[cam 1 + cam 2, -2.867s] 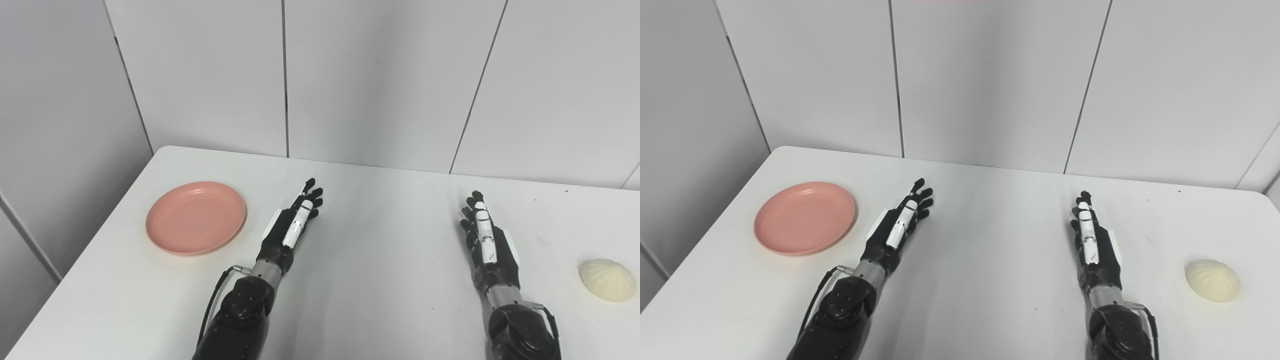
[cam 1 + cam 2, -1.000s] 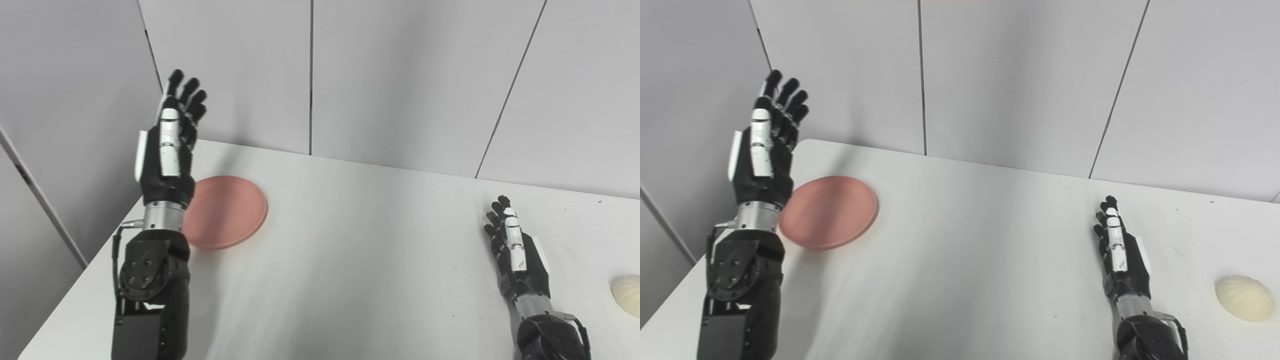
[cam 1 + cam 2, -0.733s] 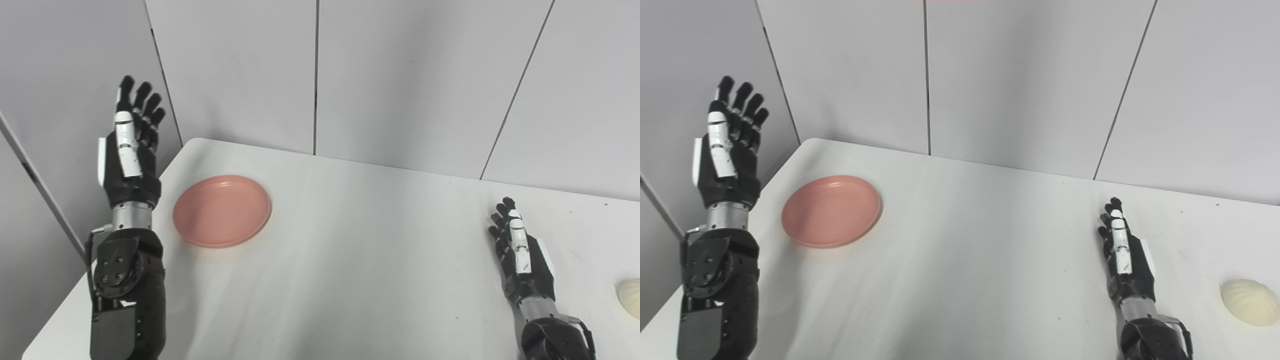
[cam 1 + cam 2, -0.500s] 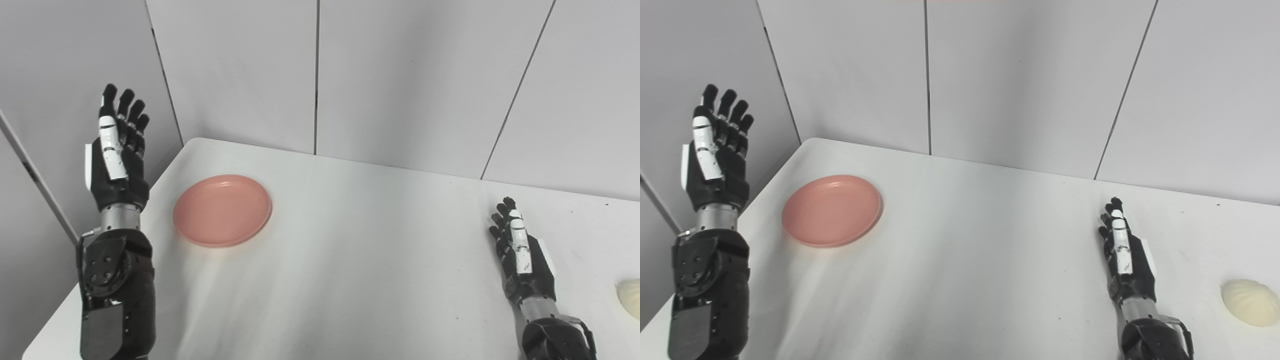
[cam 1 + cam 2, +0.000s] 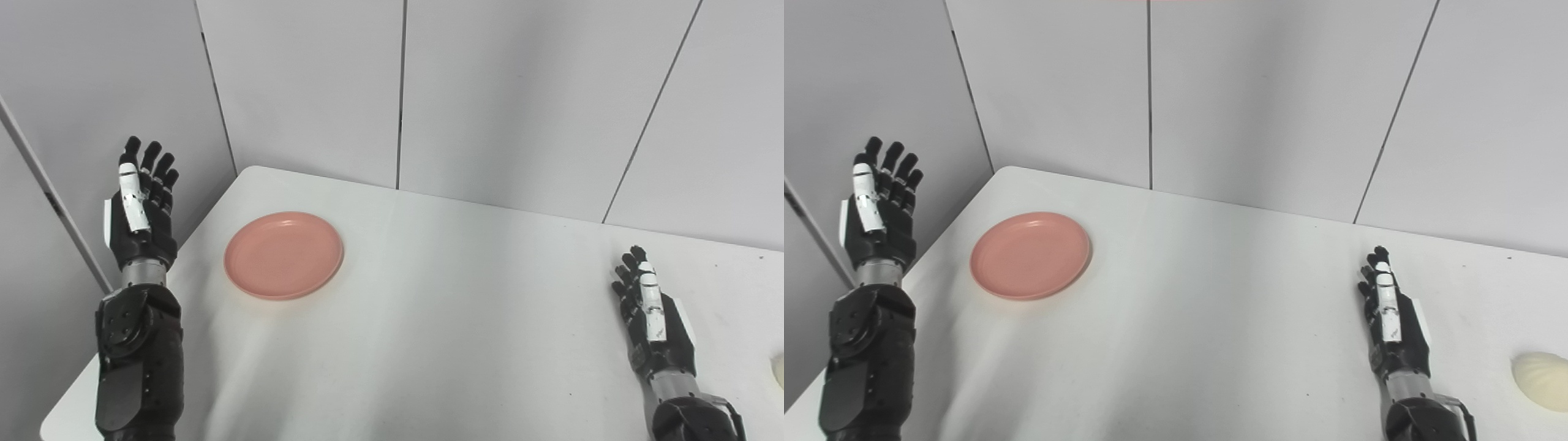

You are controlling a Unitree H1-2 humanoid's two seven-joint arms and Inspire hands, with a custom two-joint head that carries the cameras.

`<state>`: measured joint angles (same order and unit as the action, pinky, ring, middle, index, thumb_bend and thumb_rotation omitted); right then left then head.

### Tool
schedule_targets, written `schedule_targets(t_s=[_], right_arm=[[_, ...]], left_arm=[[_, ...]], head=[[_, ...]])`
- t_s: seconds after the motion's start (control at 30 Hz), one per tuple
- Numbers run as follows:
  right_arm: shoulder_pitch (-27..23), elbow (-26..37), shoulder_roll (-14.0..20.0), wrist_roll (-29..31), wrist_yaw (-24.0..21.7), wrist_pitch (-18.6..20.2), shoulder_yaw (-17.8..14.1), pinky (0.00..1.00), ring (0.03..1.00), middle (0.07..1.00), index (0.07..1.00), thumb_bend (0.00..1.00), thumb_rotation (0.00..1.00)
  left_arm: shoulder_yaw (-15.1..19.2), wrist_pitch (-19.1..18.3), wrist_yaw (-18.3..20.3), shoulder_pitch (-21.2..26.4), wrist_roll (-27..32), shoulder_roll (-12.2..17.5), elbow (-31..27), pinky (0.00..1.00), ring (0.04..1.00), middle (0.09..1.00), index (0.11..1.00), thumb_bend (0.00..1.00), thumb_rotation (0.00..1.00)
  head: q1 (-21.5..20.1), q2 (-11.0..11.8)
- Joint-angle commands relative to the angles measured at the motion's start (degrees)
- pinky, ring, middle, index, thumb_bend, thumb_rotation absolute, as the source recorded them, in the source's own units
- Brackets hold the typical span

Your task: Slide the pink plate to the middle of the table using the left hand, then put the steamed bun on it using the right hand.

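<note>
Pink round plate point(image 5: 283, 255) on my smooth white bench point(image 5: 465, 318); pleated bun point(image 5: 1540, 376) far right; left hand point(image 5: 139, 208) raised, unclenched, empty; right hand point(image 5: 1393, 327) flat, unclenched, empty.

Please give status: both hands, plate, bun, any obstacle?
Left hand open, raised left of the table edge. Right hand open, low over the table. Pink plate untouched, steamed bun far right. No obstacle.

Matt pink plastic-looking plate point(image 5: 283, 254), smooth white table point(image 5: 465, 318) with faint sheen, pleated matt cream bun point(image 5: 1540, 381)
</note>
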<state>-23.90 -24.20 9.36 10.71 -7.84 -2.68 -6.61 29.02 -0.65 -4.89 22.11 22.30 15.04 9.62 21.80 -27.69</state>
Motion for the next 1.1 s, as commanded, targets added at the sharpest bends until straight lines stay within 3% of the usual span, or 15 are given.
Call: schedule_targets(t_s=[0.0,0.33,1.07], right_arm=[[2.5,-1.8,1.4,-0.5,1.7,2.7,-1.3,1.0,1.0,1.0,1.0,0.14,1.0],[2.6,-1.2,1.3,-0.7,1.7,2.9,-1.2,1.0,1.0,1.0,1.0,0.15,1.0],[2.6,-1.3,1.3,-0.5,1.8,2.7,-1.5,1.0,1.0,1.0,1.0,0.16,1.0]], left_arm=[[-0.2,2.7,1.3,2.8,0.9,1.9,0.1,0.95,0.922,0.936,0.947,0.44,0.96],[-0.1,2.8,3.2,3.7,2.7,2.9,7.0,0.92,0.915,0.937,0.947,0.44,1.0],[-2.4,-0.9,2.8,5.0,3.4,1.8,15.0,0.91,0.892,0.913,0.924,0.4,1.0]], head=[[0.0,-0.1],[-0.1,-0.4],[-0.2,-0.8]])
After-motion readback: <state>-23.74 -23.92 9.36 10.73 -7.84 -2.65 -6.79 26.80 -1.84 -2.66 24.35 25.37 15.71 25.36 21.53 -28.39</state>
